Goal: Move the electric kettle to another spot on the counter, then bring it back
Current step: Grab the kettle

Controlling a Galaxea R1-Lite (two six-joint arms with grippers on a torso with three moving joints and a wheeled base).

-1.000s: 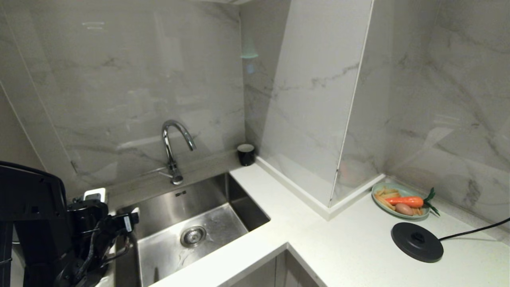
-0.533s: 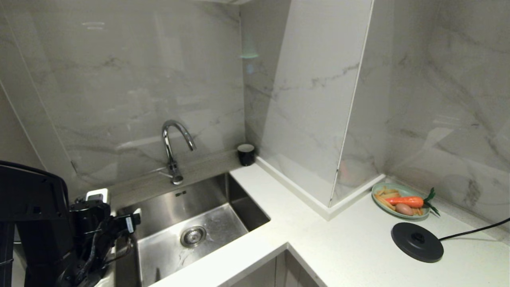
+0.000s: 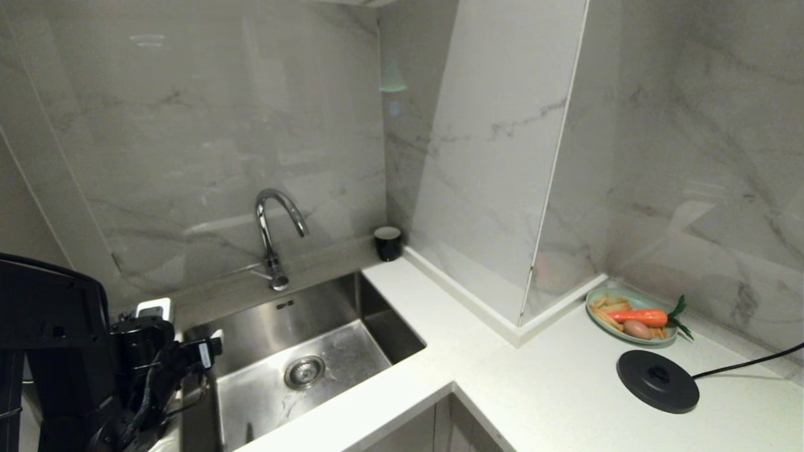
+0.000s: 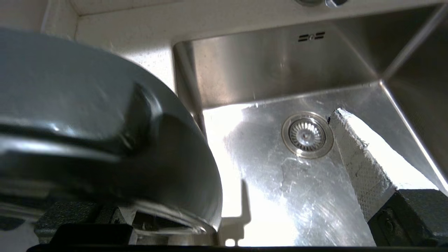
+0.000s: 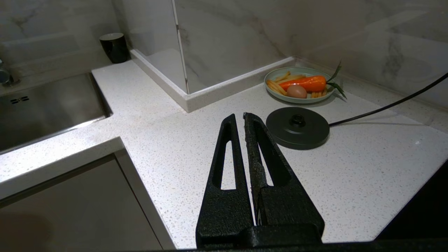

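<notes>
The electric kettle [image 4: 87, 115] fills one side of the left wrist view as a glossy dark rounded body, very close to the camera. It hides one finger of my left gripper [image 4: 224, 119]. The other finger [image 4: 353, 154] stands far off over the sink, so the jaws are wide open and bare sink shows between it and the kettle. In the head view the left arm and gripper [image 3: 195, 355] sit at the sink's left edge, beside a black bulk [image 3: 53, 326] that I cannot tell apart from the kettle. My right gripper [image 5: 238, 117] is shut and empty above the white speckled counter [image 5: 168, 147].
A steel sink [image 3: 301, 351] with a faucet [image 3: 273, 238] lies right of the left arm. A black cup [image 3: 387, 242] stands in the corner. The black base disc [image 3: 657, 380] with its cord and a plate of vegetables [image 3: 631, 307] sit on the counter's right part.
</notes>
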